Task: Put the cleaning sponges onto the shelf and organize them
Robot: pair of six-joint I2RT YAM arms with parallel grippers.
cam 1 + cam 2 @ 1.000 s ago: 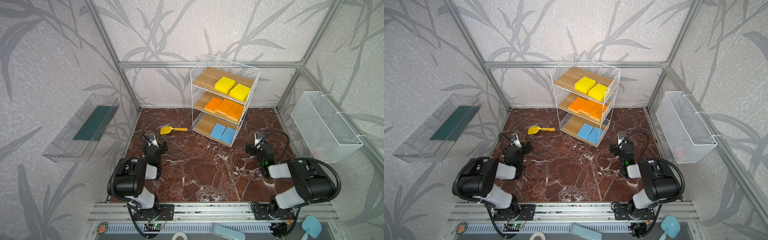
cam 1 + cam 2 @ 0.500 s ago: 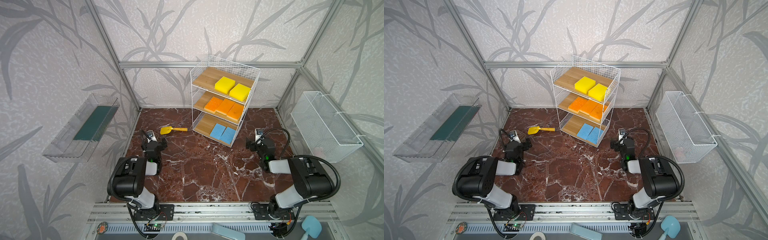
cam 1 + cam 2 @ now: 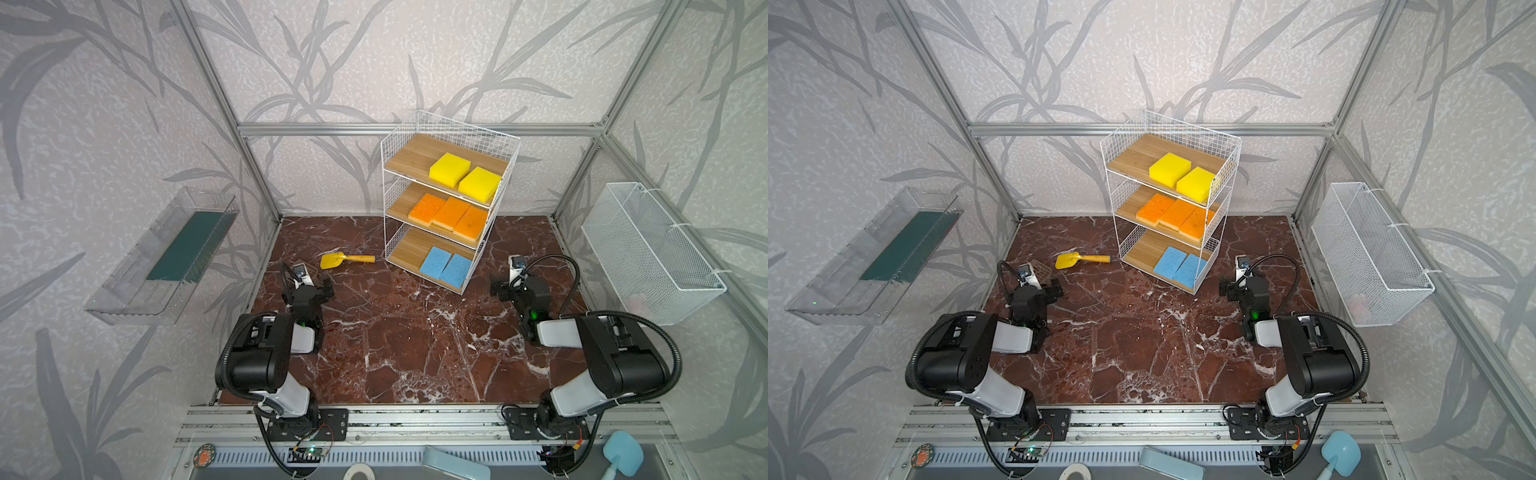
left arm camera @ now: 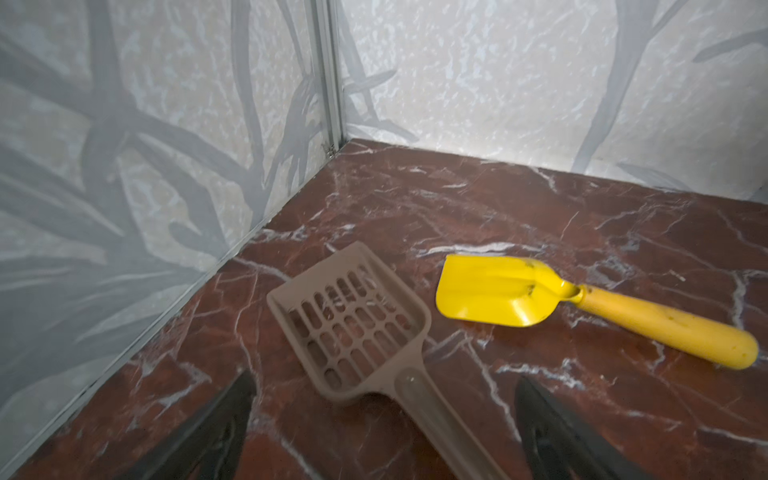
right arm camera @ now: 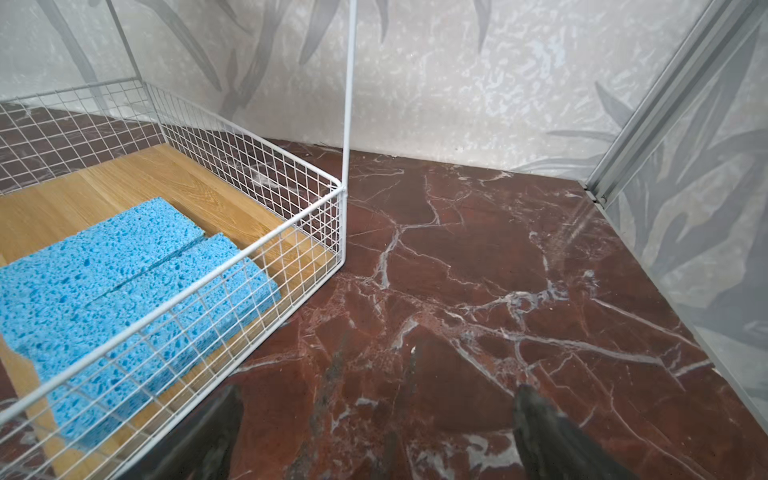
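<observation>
The shelf (image 3: 411,156) (image 3: 1133,153) stands at the back middle of the red marble floor. Two yellow cleaning sponges (image 3: 449,169) lie on its top board, three orange ones (image 3: 449,213) on the middle board and two light blue ones (image 3: 445,266) (image 5: 124,274) on the bottom board. My left gripper (image 3: 308,289) (image 4: 384,378) is open, low at the front left, away from the shelf. My right gripper (image 3: 515,286) (image 5: 380,390) is open and empty, just right of the shelf's bottom corner (image 5: 340,191).
A yellow scoop (image 3: 347,260) (image 4: 498,291) with an orange handle lies left of the shelf. A brown slotted scoop (image 4: 353,320) lies by the left wall, its handle running between my left fingers. A clear tray (image 3: 166,257) and a white mesh basket (image 3: 648,249) hang on the side walls.
Both wrists have shifted only slightly. The jaws stay open and the sponges have not moved.
</observation>
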